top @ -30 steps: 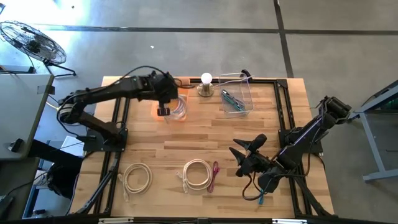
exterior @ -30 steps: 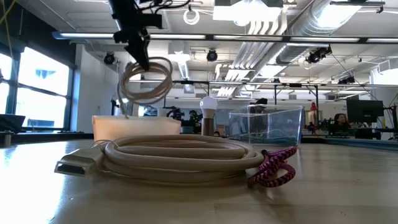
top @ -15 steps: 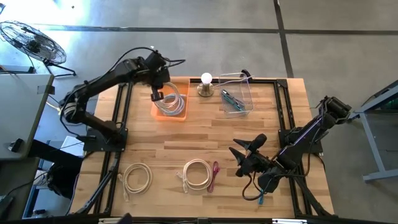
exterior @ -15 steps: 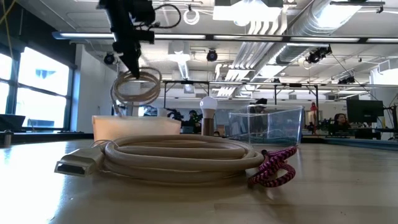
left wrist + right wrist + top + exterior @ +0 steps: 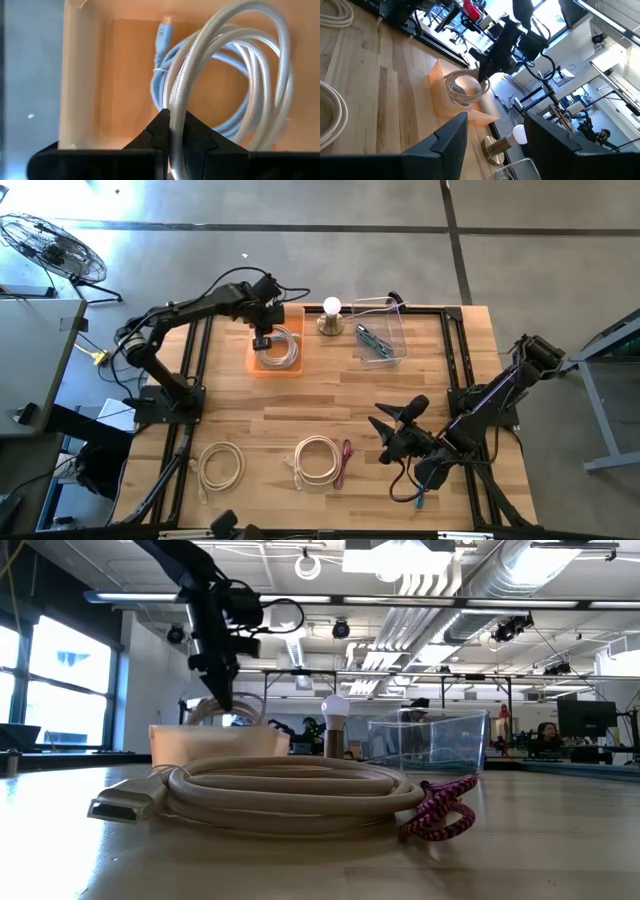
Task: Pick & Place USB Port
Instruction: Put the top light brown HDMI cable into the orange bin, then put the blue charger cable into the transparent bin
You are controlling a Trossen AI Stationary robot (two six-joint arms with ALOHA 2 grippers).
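Fingers of my left gripper (image 5: 176, 131) pinch a strand of the coiled silver-white USB cable (image 5: 235, 80), lowered into the shallow orange plastic tray (image 5: 256, 364) at the table's far edge. My right gripper (image 5: 392, 423) waits with jaws wide, nearer the front.

Bench layout, seen from above

At the bench's (image 5: 400, 395) far edge, a tray (image 5: 256, 361) on the left, a lamp (image 5: 331, 317) beside it, a bin (image 5: 381, 340) right of that; a coiled cable (image 5: 280, 347) lies in the tray. Two cable coils (image 5: 220, 465) (image 5: 317, 458) lie near the front edge.
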